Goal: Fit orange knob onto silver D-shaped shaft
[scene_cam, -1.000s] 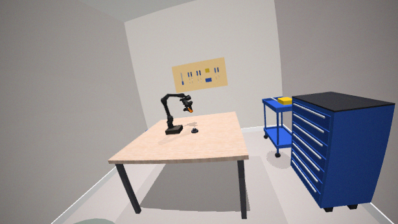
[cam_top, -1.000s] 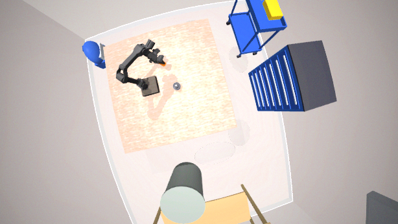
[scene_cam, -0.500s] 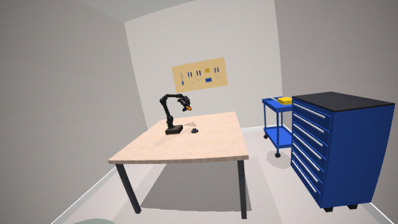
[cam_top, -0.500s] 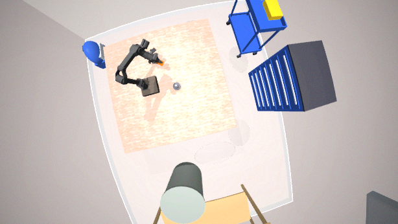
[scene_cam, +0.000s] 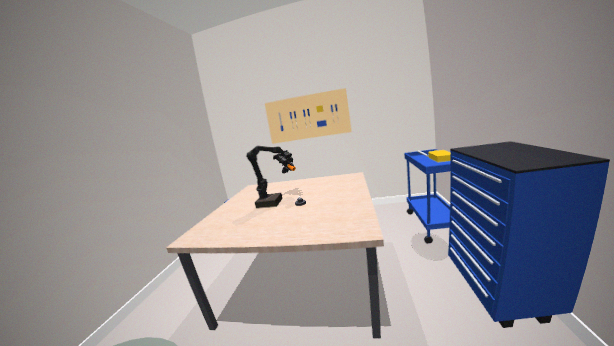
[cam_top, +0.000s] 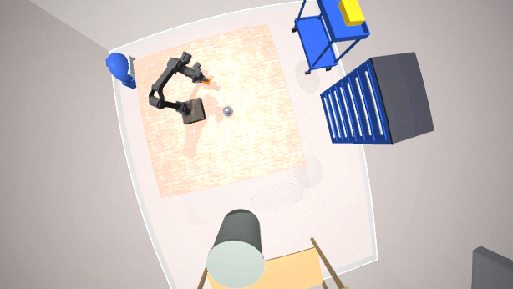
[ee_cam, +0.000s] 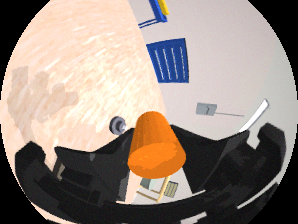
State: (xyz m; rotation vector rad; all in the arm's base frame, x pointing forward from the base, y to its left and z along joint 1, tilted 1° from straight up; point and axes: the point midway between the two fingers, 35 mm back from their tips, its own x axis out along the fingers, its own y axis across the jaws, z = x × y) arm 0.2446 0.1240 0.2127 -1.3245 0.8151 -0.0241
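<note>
The orange knob is held well above the table. My gripper is shut on it, one finger on each side, and is tilted rather than pointing straight down. The wrist view shows the knob's ribbed side and one smooth end; no hole shows. The round pedestal stands on the table, apart from the knob and lower. Its silver shaft is small in the views, and I cannot tell which way its flat side faces.
The arm's dark base stands beside the pedestal. Off the table are a blue trolley with a yellow box and a blue drawer cabinet.
</note>
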